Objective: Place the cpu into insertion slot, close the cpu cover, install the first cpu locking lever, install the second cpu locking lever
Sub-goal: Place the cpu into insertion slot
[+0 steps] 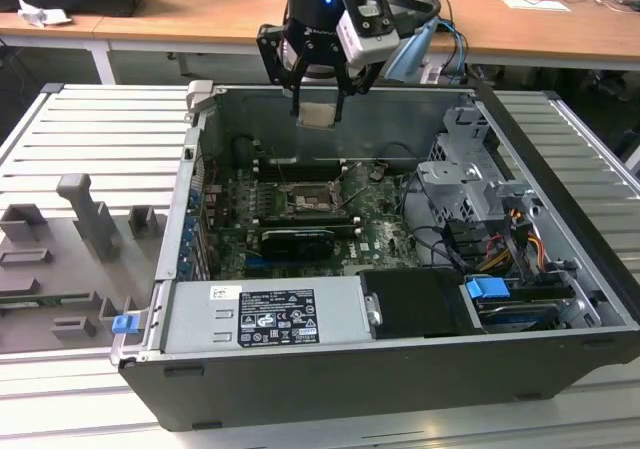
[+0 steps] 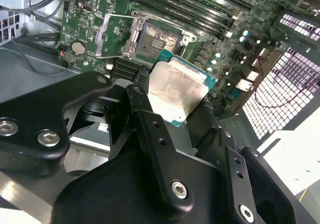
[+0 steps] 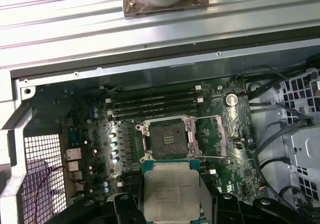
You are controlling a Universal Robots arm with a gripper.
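Hidden: cpu [image 2: 175, 92] sides partly behind the black fingers [image 2: 150, 129] in the second wrist view; near edge cut off in the first wrist view.
End effector [image 1: 319, 111]: clenched on the cpu, holding it flat in the air over the open case [image 1: 400, 379], close to the far wall in the exterior view.
Case contents: green board with the insertion slot [image 3: 167, 140] — bare, nothing seated.
cpu cover [image 2: 102, 37]: swung up beside the slot.
Case: resting on the ribbed tabletop [image 1: 90, 139].
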